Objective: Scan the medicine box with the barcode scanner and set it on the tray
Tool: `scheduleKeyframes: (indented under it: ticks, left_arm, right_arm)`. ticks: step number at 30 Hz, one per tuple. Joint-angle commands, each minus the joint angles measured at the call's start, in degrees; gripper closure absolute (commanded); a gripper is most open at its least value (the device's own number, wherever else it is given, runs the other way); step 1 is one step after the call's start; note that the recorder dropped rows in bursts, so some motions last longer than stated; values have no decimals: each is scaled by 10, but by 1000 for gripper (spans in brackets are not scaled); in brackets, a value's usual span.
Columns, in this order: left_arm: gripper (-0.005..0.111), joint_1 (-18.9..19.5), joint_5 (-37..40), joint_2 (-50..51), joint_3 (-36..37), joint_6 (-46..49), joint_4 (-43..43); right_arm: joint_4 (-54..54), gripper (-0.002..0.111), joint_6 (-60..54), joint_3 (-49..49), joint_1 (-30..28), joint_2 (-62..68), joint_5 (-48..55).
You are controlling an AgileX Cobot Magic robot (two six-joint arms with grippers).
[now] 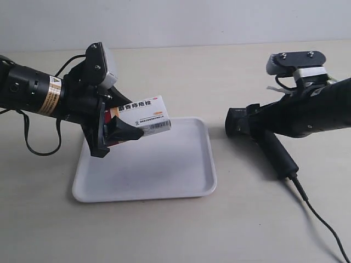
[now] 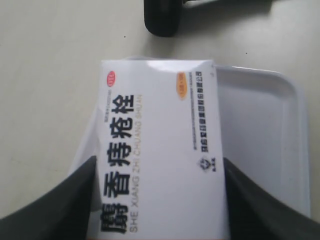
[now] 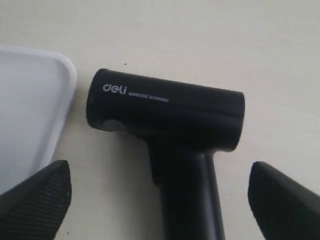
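My left gripper [image 2: 159,200] is shut on the medicine box [image 2: 160,150], a white box with bold black print. In the exterior view the medicine box [image 1: 143,116] hangs tilted above the left part of the white tray [image 1: 164,181], held by the arm at that view's left. The black barcode scanner [image 3: 170,120] lies on the table beside the tray [image 3: 30,115]. My right gripper [image 3: 160,197] is open, its fingers wide apart on either side of the scanner's handle without touching it. The scanner [image 1: 263,139] lies under the arm at the exterior view's right.
The scanner's black cable [image 1: 321,219] trails toward the front right of the beige table. A black cable [image 1: 41,148] loops down from the left arm beside the tray. The scanner's head [image 2: 161,17] shows beyond the tray in the left wrist view.
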Motion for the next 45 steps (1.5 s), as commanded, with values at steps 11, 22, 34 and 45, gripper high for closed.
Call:
scheduleKeyframes:
  ticks: [11,22,34,45]
  left_arm:
    - [107,-3,0,1,-5,-17,6]
    - [107,-1,26,30,-5,-26,6]
    - [107,32,-85,30,6,33,6]
    - [107,32,-35,77,9,18,4]
  right_arm:
    - [-46,17,-61,-28,0,117,-94]
    - [-74,106,-91,-39,0,55,-37]
    - [-249,108,-75,-38,-1,-11,-23]
    - [-229,108,8,-38,-1,56,-42]
